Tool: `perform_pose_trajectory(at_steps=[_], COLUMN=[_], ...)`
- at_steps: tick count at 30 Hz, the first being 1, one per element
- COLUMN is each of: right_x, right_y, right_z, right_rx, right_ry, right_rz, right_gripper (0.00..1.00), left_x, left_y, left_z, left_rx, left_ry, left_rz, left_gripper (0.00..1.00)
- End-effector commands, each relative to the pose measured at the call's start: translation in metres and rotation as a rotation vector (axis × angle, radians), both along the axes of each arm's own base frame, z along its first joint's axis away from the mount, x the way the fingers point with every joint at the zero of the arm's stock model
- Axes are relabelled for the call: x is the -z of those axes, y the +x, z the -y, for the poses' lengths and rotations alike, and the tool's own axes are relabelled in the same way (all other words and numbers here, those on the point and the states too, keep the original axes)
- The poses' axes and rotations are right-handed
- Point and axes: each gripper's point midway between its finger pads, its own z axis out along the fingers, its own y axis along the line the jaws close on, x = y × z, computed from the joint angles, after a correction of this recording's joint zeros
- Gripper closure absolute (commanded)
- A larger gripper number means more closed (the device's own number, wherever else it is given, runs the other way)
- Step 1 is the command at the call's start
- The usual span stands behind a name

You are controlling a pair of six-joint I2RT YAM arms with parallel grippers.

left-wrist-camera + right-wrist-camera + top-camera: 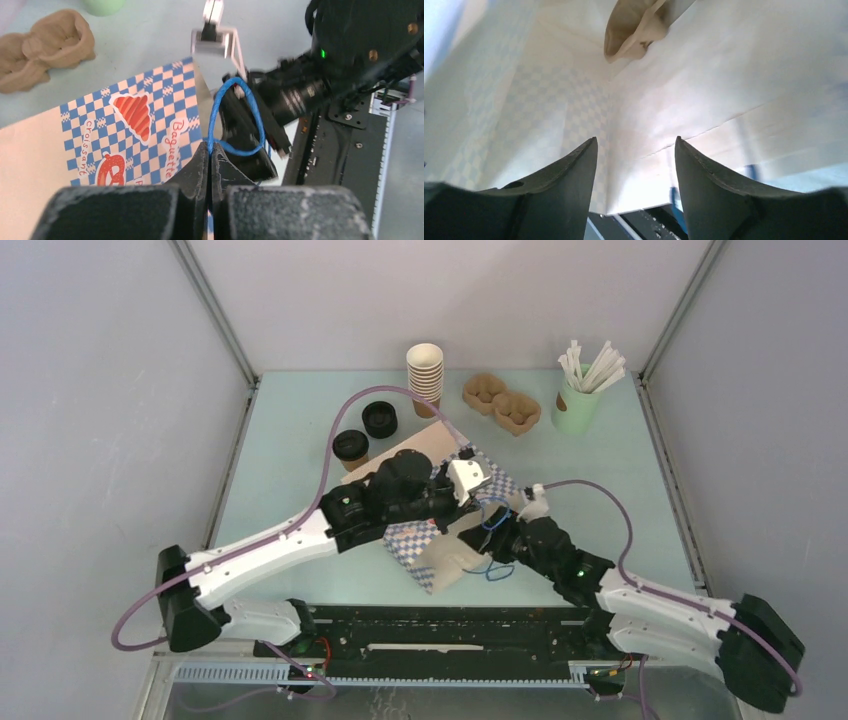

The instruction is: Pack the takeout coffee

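The takeout coffee cups (425, 370), brown kraft paper with white insides, stand stacked at the back of the table. A brown cup with a black lid (350, 448) stands left of a blue-checked paper bag (415, 540) that lies on its side. My left gripper (210, 147) is shut on the bag's blue cord handle (216, 107). The open right gripper (635, 142) points into the bag's mouth with nothing between its fingers. Deep inside the white bag interior (684, 85) lies a tan moulded shape (634, 30).
A brown moulded-pulp tray with two cup wells and a pale green cup of white straws (577, 405) sit at the back right. A black lid (380, 418) lies beside the lidded cup. Both arms cross over the bag near the table's front rail (450, 625).
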Motion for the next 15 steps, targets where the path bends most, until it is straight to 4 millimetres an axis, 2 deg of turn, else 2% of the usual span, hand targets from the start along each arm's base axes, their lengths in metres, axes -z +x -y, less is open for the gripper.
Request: perform_pose_trajectory(at_steps=[1, 3, 8, 12, 15], right_x=[-0.005, -0.003, -0.006, 0.008, 0.010], right_y=[0.016, 0.021, 0.036, 0.053, 0.068], right_z=[0.028, 0.032, 0.024, 0.023, 0.018], right_rx=[0.141, 0.177, 0.232, 0.317, 0.356], right_ry=[0.038, 0.062, 0.144, 0.187, 0.212], right_rz=[0.019, -0.003, -0.031, -0.061, -0.023], right_gripper=[0.32, 0.29, 0.29, 0.30, 0.33], left_x=[-0.023, -0.024, -0.032, -0.038, -0.037], left_y=[-0.012, -0.013, -0.010, -0.008, -0.008], left_z=[-0.007, -0.005, 0.005, 0.014, 0.020], left_rx=[-0.026, -0.028, -0.046, -0.053, -0.053], left_ry=[-0.147, -0.160, -0.176, -0.201, -0.200], left_rz=[-0.019, -0.029, -0.033, -0.043, -0.053], left_gripper=[1.00, 1.00, 1.00, 1.00, 1.00])
